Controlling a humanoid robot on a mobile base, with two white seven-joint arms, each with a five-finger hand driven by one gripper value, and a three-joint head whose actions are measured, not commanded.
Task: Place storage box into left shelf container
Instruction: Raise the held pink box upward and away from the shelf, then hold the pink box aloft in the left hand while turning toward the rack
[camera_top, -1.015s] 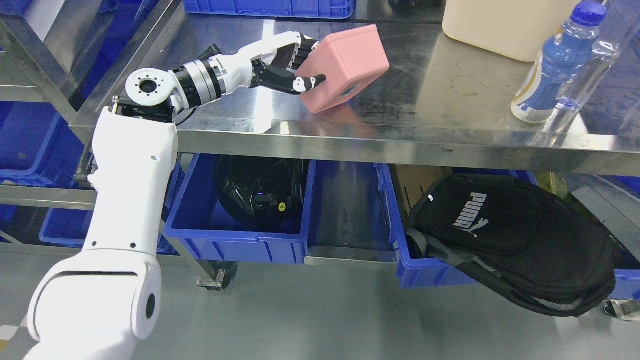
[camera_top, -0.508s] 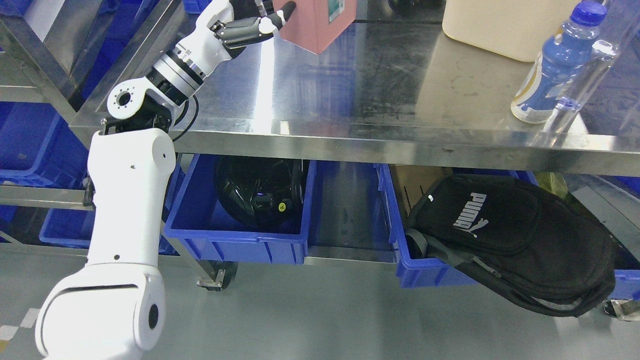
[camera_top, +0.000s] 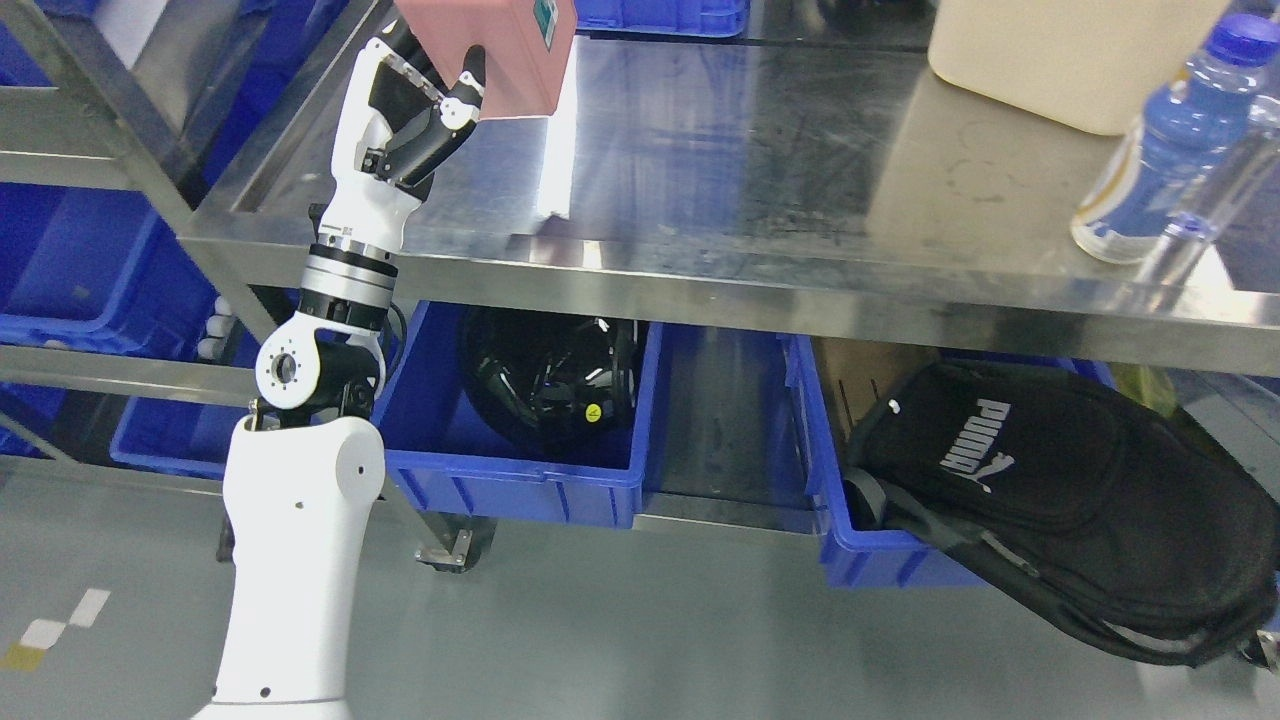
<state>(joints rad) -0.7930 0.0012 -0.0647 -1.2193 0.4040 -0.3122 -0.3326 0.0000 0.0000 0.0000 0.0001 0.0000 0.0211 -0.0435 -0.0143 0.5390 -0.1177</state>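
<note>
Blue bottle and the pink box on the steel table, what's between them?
Head view: a cream-coloured container and bare table top between pink box and blue bottle.

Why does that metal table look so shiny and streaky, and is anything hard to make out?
Head view: overhead light glares white on the steel tabletop near the pink storage box, which the left hand holds; the box is cut off by the top edge. Under the table, the black object in the blue bin sits in shadow and is hard to identify.

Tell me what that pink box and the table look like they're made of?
The pink box, held by the left hand, looks like matte plastic: even colour, no glare. The table looks like brushed stainless steel, mirroring the light and blue bins.
</note>
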